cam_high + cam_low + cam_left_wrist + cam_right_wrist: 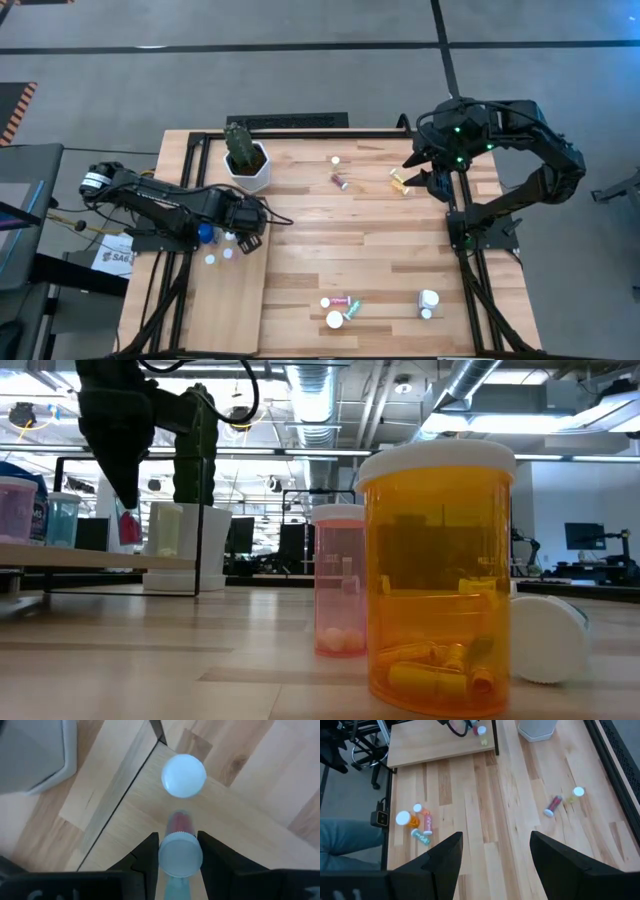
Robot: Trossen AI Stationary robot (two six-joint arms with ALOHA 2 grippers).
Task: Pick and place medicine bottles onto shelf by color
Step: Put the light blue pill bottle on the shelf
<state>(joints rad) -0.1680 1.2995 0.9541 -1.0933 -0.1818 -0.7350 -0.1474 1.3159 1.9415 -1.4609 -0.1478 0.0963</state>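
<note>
My left gripper point(247, 238) stands over the far right corner of the pale shelf point(225, 310), shut on a pink-red bottle point(179, 822) with a white cap. It also shows in the low view point(128, 528). A white-capped bottle point(184, 775) stands on the shelf just beyond it. A blue bottle point(205, 235) and two white caps point(211, 258) stand on the shelf beside it. My right gripper point(425, 175) is open and empty above the table's far right, near a lying amber bottle point(400, 181). In the right wrist view point(495, 855) its fingers are wide apart. My left gripper pinches the bottle's top end at the white cap point(180, 862) between its two fingers point(150, 855). The fingers come from above and point down. The bottle is upright, its pink-red body below the fingers. Whether its base touches the shelf, I cannot tell.
A white pot point(247, 160) with a cactus stands behind the shelf. A lying pink bottle point(341, 181) and a white cap point(335, 159) are at the far middle. A cluster of bottles point(340, 305) lies near the front edge, and white bottles point(428, 298) lie to its right.
</note>
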